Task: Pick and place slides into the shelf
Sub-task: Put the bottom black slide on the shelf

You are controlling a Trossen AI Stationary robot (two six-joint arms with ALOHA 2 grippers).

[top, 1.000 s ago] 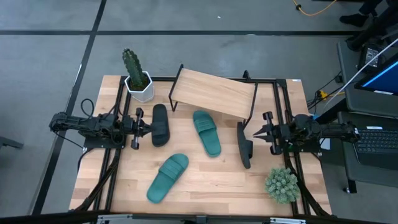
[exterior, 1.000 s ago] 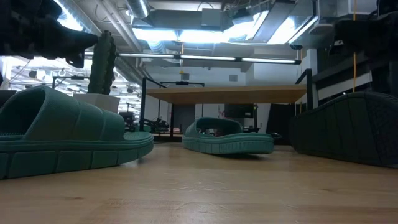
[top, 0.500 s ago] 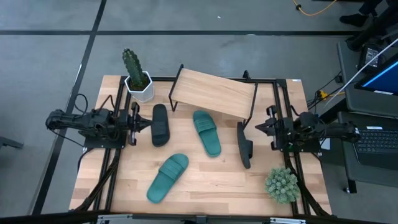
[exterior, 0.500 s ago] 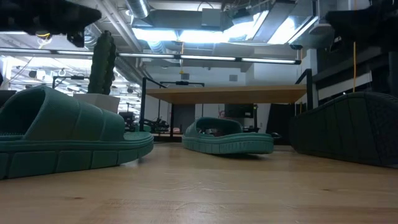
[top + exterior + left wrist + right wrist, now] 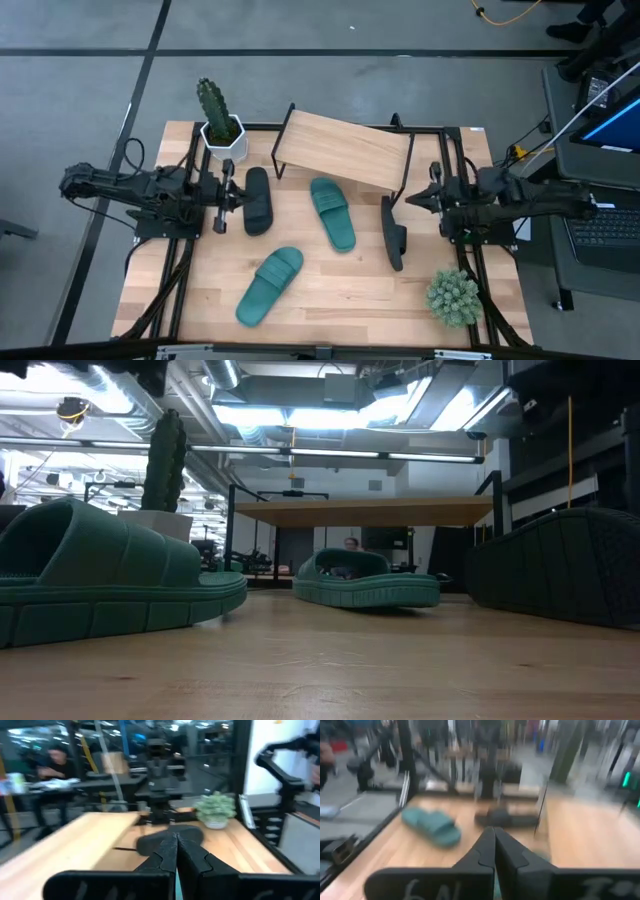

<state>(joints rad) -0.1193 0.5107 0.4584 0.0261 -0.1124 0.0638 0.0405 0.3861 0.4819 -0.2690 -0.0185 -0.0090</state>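
Four slides (image 5: 334,213) on the table (image 5: 330,290), none under the shelf (image 5: 345,148).

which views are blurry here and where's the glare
Right wrist view: heavy motion smear, the teal slide and room streaked. Left wrist view: softer blur, the plant still readable. Low view: sharp, ceiling lights blown out above the shelf. High view: crisp, evenly lit.

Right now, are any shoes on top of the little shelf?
No, the shelf top is bare; all four slides lie on the table.
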